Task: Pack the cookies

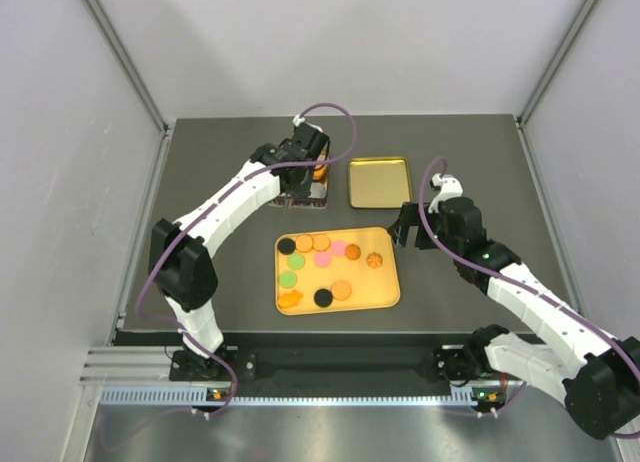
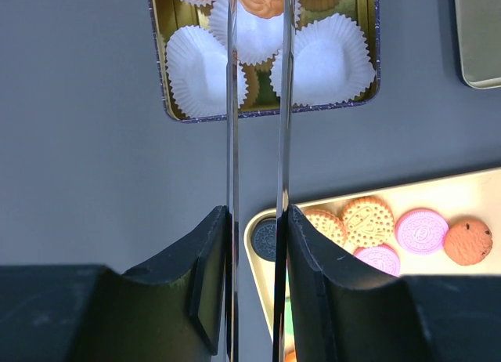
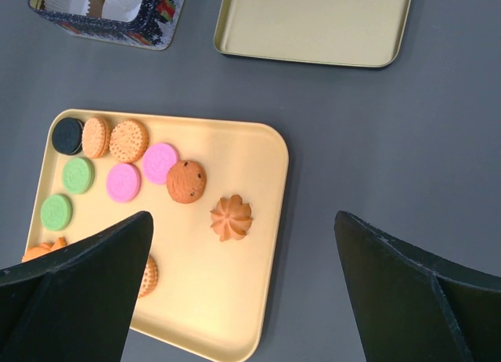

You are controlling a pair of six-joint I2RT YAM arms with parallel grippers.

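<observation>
Cookies in orange, tan, pink, green and black lie on a gold tray [image 1: 390, 282], among them a flower-shaped one [image 3: 231, 217] and a black one [image 2: 265, 238]. My left gripper [image 1: 316, 165] hangs over the open tin [image 2: 168, 103]. Its long thin blades [image 2: 232, 103] are closed on an orange swirl cookie [image 2: 262, 0] above a white paper cup [image 2: 258, 41]. My right gripper [image 3: 243, 221] is wide open and empty, behind and to the right of the flower cookie. It shows in the top view [image 1: 408, 227] at the tray's right rear corner.
The tin holds several white paper cups [image 2: 325, 60], some with cookies. The gold tin lid [image 1: 379, 182] lies right of the tin, behind the tray. The dark table has grey walls on three sides.
</observation>
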